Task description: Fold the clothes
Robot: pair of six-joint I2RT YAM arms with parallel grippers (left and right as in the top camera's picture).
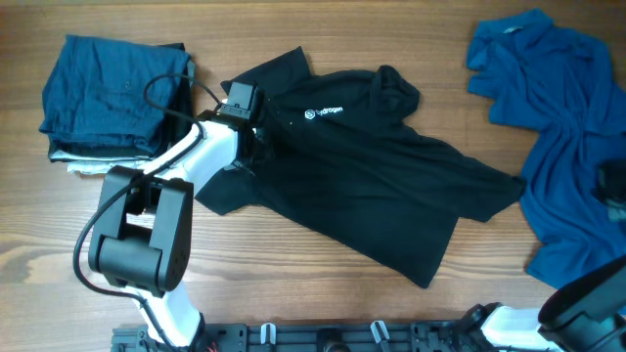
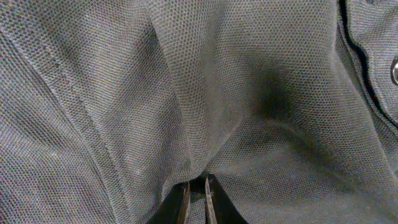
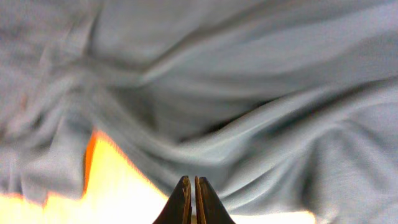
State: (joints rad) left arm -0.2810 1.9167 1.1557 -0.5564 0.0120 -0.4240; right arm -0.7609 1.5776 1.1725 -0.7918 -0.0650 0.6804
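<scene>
Left jaws pinch black shirt (image 1: pixel 372 166) — right jaws closed, above blue garment (image 1: pixel 572 156).

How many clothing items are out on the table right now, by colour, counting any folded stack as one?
black shirt: 1
bright blue garment: 1
folded stack, dark blue on top: 1 (its layers cannot be counted)
Total: 3

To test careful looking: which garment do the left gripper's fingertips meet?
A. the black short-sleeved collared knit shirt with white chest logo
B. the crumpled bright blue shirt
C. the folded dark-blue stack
A: the left gripper pinches a ridge of the black short-sleeved collared knit shirt, near its sleeve.
</scene>
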